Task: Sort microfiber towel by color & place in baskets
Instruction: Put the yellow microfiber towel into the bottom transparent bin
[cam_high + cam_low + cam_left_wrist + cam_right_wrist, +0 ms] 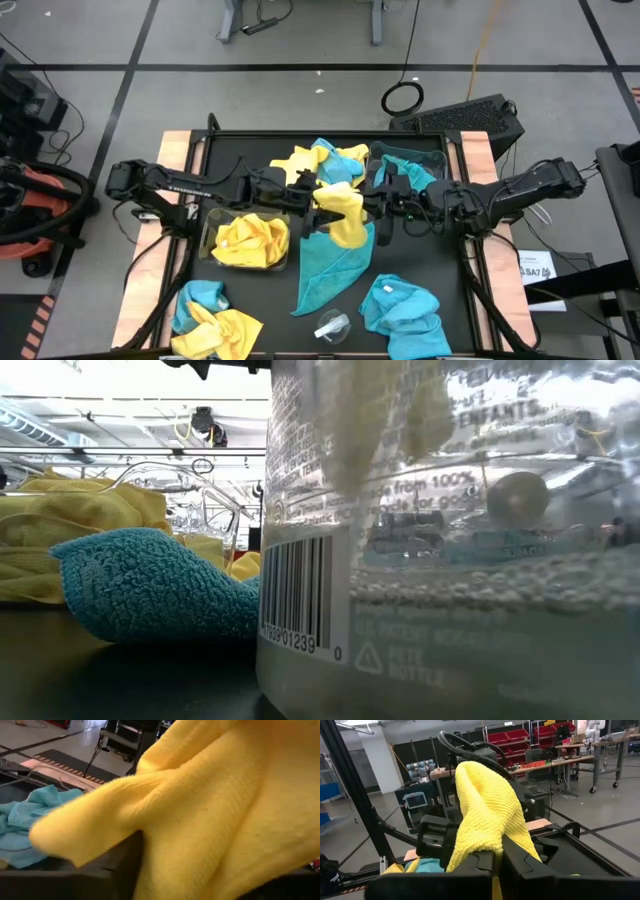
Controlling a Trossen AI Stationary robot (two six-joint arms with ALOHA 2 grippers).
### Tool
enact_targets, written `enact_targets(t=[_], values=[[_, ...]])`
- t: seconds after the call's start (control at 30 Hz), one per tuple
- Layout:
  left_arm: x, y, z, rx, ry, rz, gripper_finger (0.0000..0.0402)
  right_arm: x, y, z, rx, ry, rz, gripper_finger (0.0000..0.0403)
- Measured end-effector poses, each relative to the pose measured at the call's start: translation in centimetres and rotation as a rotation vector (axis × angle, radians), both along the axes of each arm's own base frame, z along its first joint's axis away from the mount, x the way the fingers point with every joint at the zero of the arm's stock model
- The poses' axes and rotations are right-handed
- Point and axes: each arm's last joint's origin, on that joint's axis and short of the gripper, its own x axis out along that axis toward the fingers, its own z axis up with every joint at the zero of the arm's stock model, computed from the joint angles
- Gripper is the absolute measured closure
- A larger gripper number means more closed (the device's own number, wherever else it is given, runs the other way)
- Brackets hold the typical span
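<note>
Yellow towel [342, 205]: fuzzy, bright, draped mid-worktop above spread teal towel [330, 268], hanging from right claw.
Right claw [497, 857]: fingers pinched tight on yellow towel's fold; cloth rises from it as a hump.
Left claw [305, 197]: at towel's other side, touching cloth, not gripping; how wide, cannot tell.
Yellow-filled basket [210, 258]: toward left arm, nearer left claw.
Teal-filled basket [440, 160]: behind right arm.
Worktop [275, 300]: black; more towel heaps at near edge.
</note>
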Motion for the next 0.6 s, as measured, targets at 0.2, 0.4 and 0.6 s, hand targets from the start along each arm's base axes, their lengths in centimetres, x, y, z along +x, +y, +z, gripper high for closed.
enact_targets(t=[0.2, 0.4, 0.6], values=[[-0.3, 0.0, 0.5, 0.070, -0.029, -0.036, 0.0365, 0.0, 0.1, -0.1, -0.003, 0.010, 0.017, 0.0399], [-1.8, -0.2, 1.3, 0.076, 0.023, -0.091, 0.0392, -0.2, 0.0, -0.7, 0.018, 0.072, 0.018, 0.0354], [-5.8, -0.4, 3.4, 0.112, 0.128, -0.119, 0.0397, -0.6, 0.0, -1.3, 0.039, 0.146, 0.014, 0.0285]])
